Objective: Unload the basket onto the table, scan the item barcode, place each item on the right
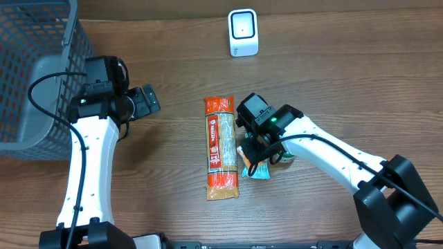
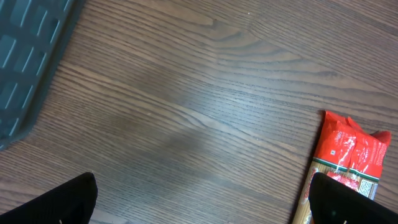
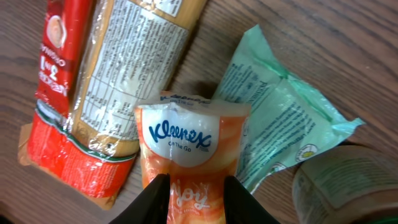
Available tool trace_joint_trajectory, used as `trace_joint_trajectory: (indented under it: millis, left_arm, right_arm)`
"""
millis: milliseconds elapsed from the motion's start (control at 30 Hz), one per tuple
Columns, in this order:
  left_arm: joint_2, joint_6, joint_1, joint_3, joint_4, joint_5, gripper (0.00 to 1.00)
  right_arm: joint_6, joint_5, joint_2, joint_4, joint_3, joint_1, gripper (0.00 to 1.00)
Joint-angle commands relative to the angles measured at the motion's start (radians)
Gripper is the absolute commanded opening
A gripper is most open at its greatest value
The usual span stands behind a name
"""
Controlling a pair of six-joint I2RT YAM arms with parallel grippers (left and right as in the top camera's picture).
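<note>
Brown wood-grain surface (image 1: 332, 76) fills every view, no room visible beyond it. Grey mesh basket (image 1: 34, 62) sits at the far-left edge. White barcode scanner (image 1: 242, 32) stands at the far side. Right hand (image 3: 194, 202) is clamped on the Kleenex pack (image 3: 186, 140), which sits over a green packet (image 3: 280, 118), just beside a long red pasta package (image 1: 220, 149). Left hand (image 1: 148, 99) is spread wide and holds nothing, near the basket.
</note>
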Motion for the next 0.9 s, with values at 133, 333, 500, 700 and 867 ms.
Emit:
trace_joint_trajectory:
  millis: [133,333,500,700,867]
  left_arm:
    - [0.0,0.012,-0.001,0.005,0.001,0.004,1.0]
    - [0.0,0.012,-0.001,0.005,0.001,0.004,1.0]
    - [0.0,0.011,-0.001,0.005,0.001,0.004,1.0]
    - [0.0,0.011,-0.001,0.005,0.001,0.004,1.0]
    - [0.0,0.012,-0.001,0.005,0.001,0.004,1.0]
  right_arm:
    - [-0.004,-0.026,-0.004,-0.003,-0.002,-0.002,0.49]
    - [-0.004,-0.027,-0.004,-0.005,-0.002,-0.002,0.64]
    - [-0.004,-0.002,-0.004,-0.004,-0.002,-0.002,0.69]
    - [-0.004,-0.013,-0.004,-0.018,-0.002,-0.002,0.68]
    - [-0.004,-0.227,-0.004,-0.021,-0.002,-0.001,0.65]
